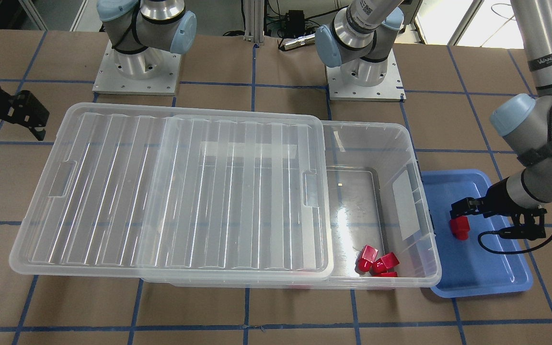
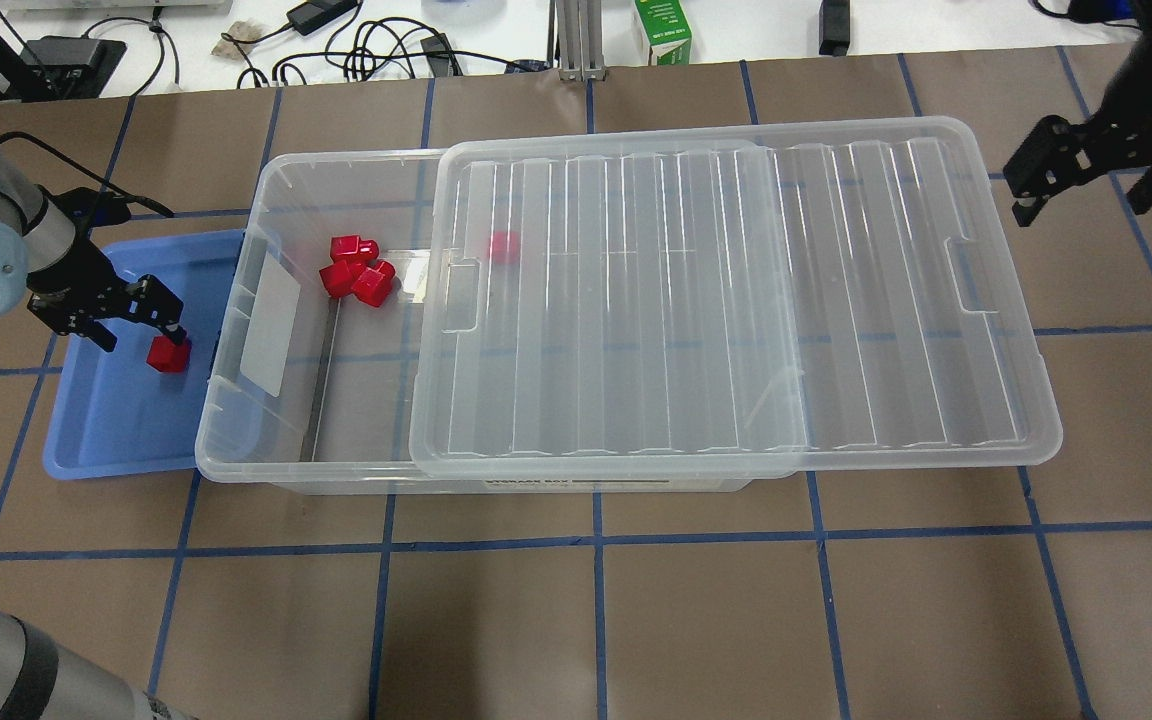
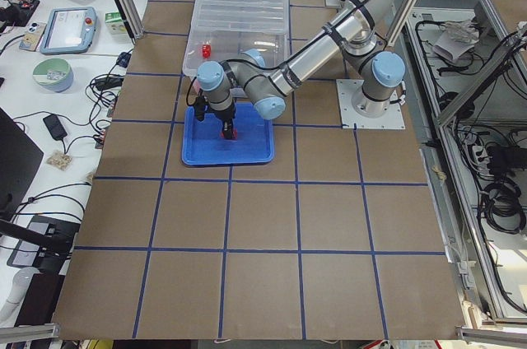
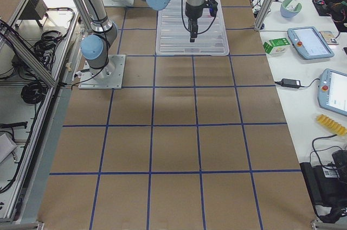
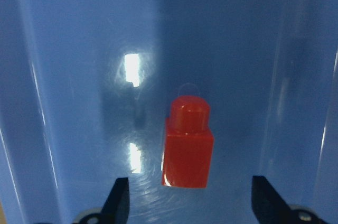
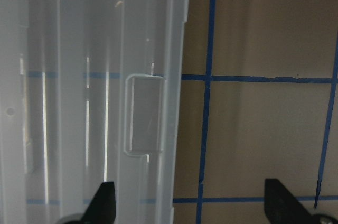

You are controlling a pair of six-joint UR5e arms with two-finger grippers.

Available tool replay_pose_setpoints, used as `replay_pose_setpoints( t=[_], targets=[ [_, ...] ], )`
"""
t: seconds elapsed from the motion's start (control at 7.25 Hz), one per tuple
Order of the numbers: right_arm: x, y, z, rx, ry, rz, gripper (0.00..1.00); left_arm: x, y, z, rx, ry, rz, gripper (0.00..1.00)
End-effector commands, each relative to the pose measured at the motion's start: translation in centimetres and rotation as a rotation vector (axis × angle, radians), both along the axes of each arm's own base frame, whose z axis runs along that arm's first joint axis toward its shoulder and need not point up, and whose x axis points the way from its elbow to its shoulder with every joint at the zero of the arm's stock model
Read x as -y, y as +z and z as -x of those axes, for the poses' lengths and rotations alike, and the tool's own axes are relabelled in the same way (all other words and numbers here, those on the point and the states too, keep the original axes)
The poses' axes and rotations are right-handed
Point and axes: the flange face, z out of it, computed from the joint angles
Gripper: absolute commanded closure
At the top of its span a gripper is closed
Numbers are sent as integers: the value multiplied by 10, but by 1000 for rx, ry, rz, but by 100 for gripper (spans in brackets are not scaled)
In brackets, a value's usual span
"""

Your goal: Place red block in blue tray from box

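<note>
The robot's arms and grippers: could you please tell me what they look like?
The left arm and right arm are silver tubes with pale-blue joint caps, on square metal base plates. The left arm bears a black band with white lettering and a trailing black cable. The left gripper and right gripper are black, two-fingered.

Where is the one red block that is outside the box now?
In the overhead view, the red block lies at the left on the blue tray's floor, beside the box's open end, under the open left gripper.
</note>
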Motion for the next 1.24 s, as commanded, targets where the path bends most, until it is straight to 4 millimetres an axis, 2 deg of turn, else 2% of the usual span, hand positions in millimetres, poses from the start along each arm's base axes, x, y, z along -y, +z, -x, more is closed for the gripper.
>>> replay_pose_setpoints(
  t=[0.0,0.14,0.28,0.41,0.55,0.69,0.83,0.97,1.1],
  targets=[
    [-9,-53,48,-8,-5,5,0,-4,112,64,4,-41,1,7],
    [-14,-64,45,10,-8,-11,0,-4,163,110,25,-38,27,7],
    [-12,-72,45,18,-7,-25,0,-11,190,158,47,-84,63,7],
    [-7,-83,48,20,-10,-49,0,-27,210,201,48,-60,88,0],
    [-5,-89,47,26,-15,-61,0,-48,225,245,44,-114,92,0],
    [-3,-95,45,42,-15,-66,0,-65,229,293,57,-185,96,0],
    [0,-109,44,56,-17,-89,0,-82,217,332,54,-194,89,0],
    [-2,-114,41,63,-34,-97,0,-84,210,336,56,-149,109,0],
    [-1,-115,37,90,-46,-88,0,-89,222,322,57,-121,131,0]
  ],
)
